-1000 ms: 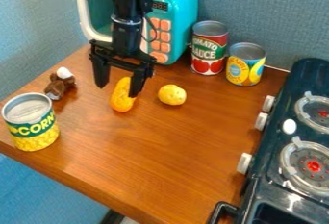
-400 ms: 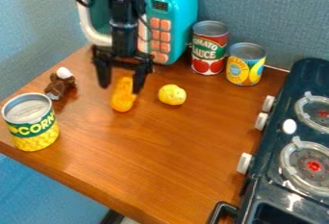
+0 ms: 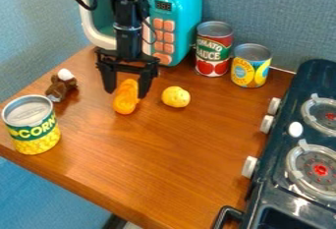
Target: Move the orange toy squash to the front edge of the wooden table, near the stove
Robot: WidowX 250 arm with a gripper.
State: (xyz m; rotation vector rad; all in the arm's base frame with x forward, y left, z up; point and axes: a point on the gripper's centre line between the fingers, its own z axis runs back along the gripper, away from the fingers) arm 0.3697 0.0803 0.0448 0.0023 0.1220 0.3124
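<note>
The black gripper hangs open over the upper left part of the wooden table, its fingers on either side of an elongated orange toy. Whether they touch the toy I cannot tell. Just to the right of the gripper lies a round yellow toy. A small brown toy with a white top lies to the left, and behind the arm stands a teal toy microwave with orange buttons.
A corn can stands at the table's left edge. Toward the back wall are a tomato sauce can and a yellow-labelled can. The dark toy stove with white knobs lines the table's right side.
The gripper has shifted slightly and turned a little, its fingers now more to either side of the orange toy. The toys and cans have stayed put.
</note>
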